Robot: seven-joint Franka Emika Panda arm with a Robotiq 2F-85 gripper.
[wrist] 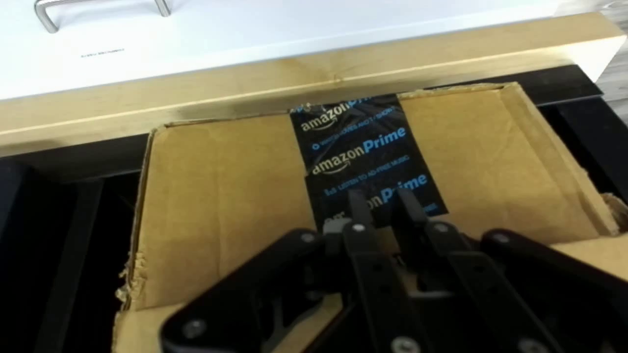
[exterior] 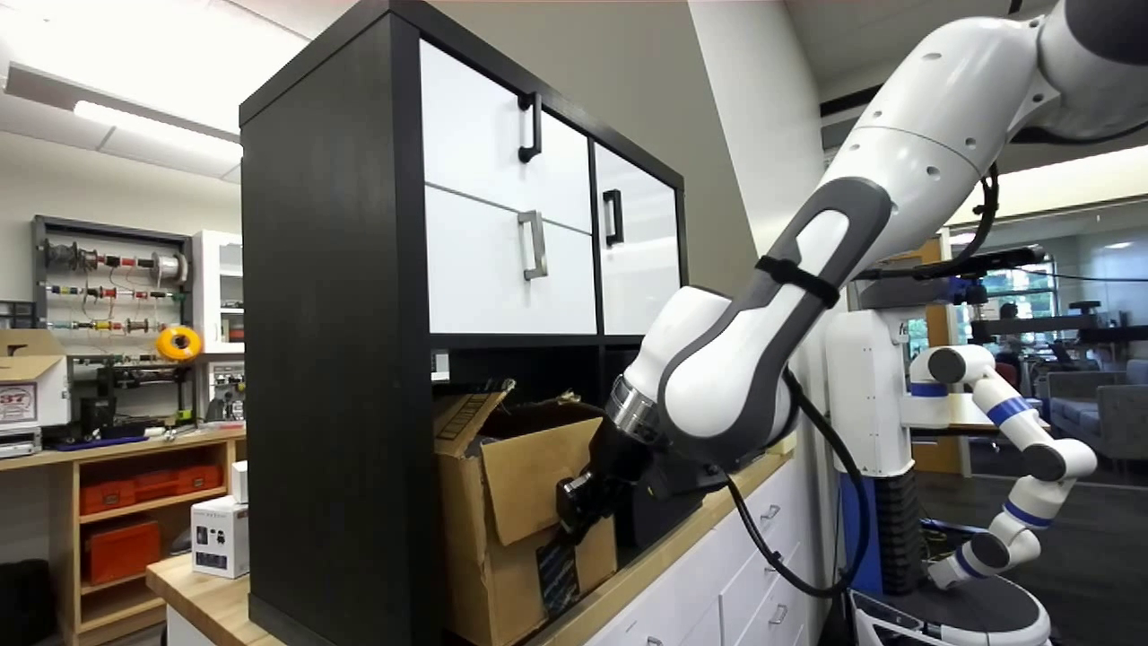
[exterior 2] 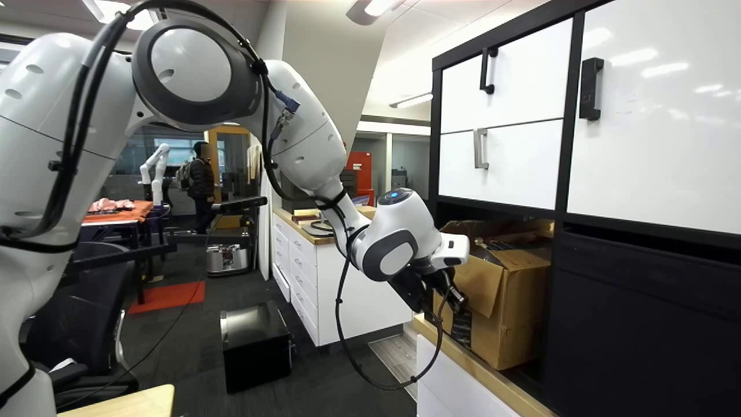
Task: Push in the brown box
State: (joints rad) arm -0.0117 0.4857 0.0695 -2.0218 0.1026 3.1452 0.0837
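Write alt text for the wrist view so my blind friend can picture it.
A brown box with black Amazon Prime tape, seen close up, with the robot's black claw jutting from the bottom edge in front of it. Across the top run a pale wooden counter edge and a white drawer front.

Arm (exterior: 823,238) bent, tool end low in both exterior views. Elbow (exterior 2: 191,72) high in an exterior view, forearm (exterior 2: 312,133) sloping down right to wrist (exterior 2: 391,255). Blue light (exterior 2: 396,195) lit on wrist. Claw (wrist: 385,203) tilted downward; wrist view: fingertips (wrist: 411,208) close together, narrow gap between, roughly parallel.
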